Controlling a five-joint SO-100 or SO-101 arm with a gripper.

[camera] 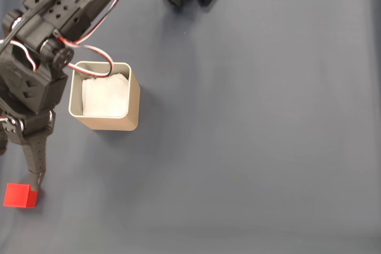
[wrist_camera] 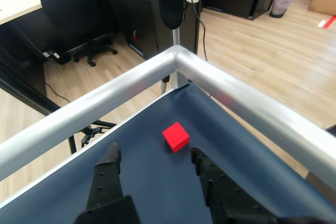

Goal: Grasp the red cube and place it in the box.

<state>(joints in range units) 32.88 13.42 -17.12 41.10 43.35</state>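
Gripper wide open over the cube — nothing held.
Fingers spread in the wrist view, cube just ahead between them, near the table's corner rail; in the fixed view the cube sits bottom left, well apart from the box — one fingertip at its edge.

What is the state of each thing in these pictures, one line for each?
red cube: lying on the table near its corner, not gripped, just ahead of the open fingers.
box: upright, open at the top, white paper inside, no cube in it.
gripper: open, empty, low over the table, pointed at the cube.
table: covered in dark blue, with a metal edge rail.
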